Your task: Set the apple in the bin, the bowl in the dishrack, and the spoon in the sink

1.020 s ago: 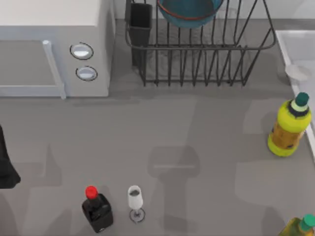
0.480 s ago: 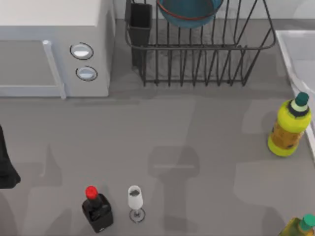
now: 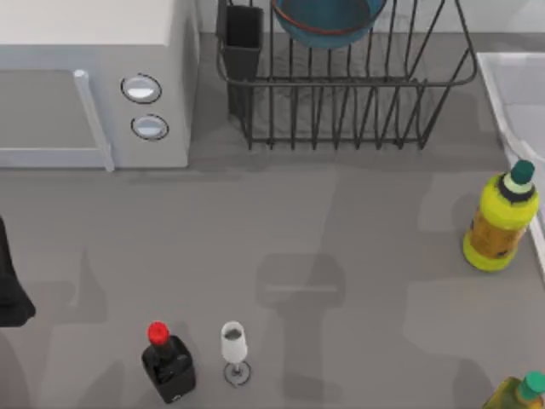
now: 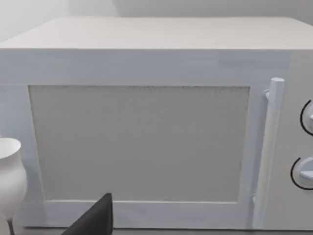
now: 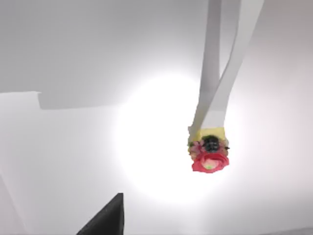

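Observation:
The teal bowl [image 3: 328, 21] with its reddish rim rests inside the black wire dishrack [image 3: 341, 111] at the back of the table. The pale sink [image 3: 511, 85] runs along the right edge. In the right wrist view, the spoon [image 5: 210, 156], a pale handle with a red and yellow end, lies on the white sink floor. It lies apart from my right gripper [image 5: 151, 230], which is open, with one dark fingertip [image 5: 105, 218] showing. My left arm [image 3: 10, 281] is parked at the left edge, its gripper [image 4: 146, 230] open and facing the microwave. The apple and the bin are out of view.
A white microwave [image 3: 94, 94] fills the back left. A red-capped black bottle [image 3: 168, 365] and a wine glass [image 3: 234, 349] stand near the front. One yellow bottle [image 3: 498, 223] stands beside the sink and another [image 3: 519, 394] at the front right corner.
A pale rounded shape that showed in the sink above the yellow bottle one second ago is gone from the top view. Nothing else has moved.

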Controlling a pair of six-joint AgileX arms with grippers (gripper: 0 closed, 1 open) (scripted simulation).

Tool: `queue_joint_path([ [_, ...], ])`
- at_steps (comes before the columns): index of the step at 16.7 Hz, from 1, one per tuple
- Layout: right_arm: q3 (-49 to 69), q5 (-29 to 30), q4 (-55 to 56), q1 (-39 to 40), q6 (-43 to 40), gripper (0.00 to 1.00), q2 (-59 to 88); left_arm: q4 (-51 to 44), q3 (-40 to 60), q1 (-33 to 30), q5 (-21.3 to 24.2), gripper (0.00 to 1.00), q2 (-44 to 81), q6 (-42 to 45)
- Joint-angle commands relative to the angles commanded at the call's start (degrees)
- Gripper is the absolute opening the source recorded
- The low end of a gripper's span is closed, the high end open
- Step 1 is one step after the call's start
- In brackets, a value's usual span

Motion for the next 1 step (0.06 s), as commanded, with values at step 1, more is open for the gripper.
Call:
queue_joint_path([
  [1, 0.00, 0.00, 0.00, 0.00, 0.00, 1.00, 0.00, 0.00, 0.00, 0.00, 0.00, 1.00, 0.00, 0.00],
])
